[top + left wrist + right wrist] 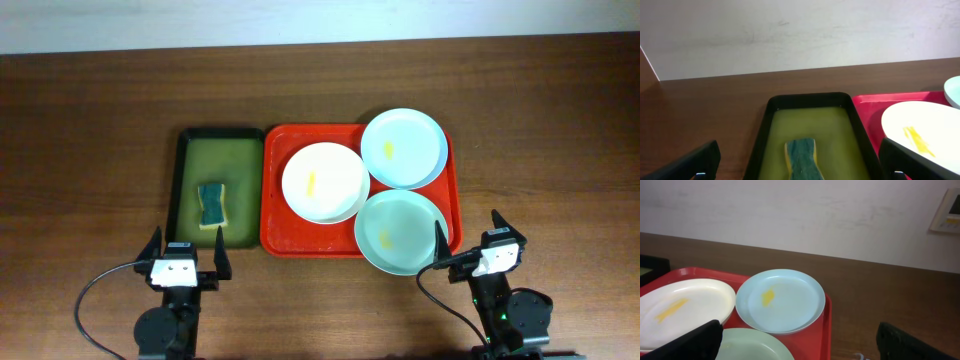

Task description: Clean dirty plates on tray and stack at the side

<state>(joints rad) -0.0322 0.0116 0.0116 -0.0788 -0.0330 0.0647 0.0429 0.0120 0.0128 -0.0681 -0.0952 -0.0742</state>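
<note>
Three plates lie on the red tray (275, 238), which sits at mid-counter with its left rim just beside the smaller dark green tray (190, 135). The white plate (322, 182) occupies the left-centre of the red tray. The pale blue plate (403, 148) sits at the far right corner, its edge extending past the far rim. The pale green plate (401, 232) sits at the near right corner, its edge extending past the near rim. The three plates are close together, and their rims appear to meet or overlap near the tray's centre. Each plate carries one small yellow smear on its upper face. The dark green tray holds one sponge (211, 204), blue-green on top with a yellow underside, lying near the tray's centre. The left end effector (188, 244) is positioned at the near edge of the dark green tray, fingers spread wide, gripping nothing. The right end effector (468, 222) is positioned just right of the pale green plate, fingers spread wide, gripping nothing. No plate rests on the wooden counter (90, 150) beside the trays.
</note>
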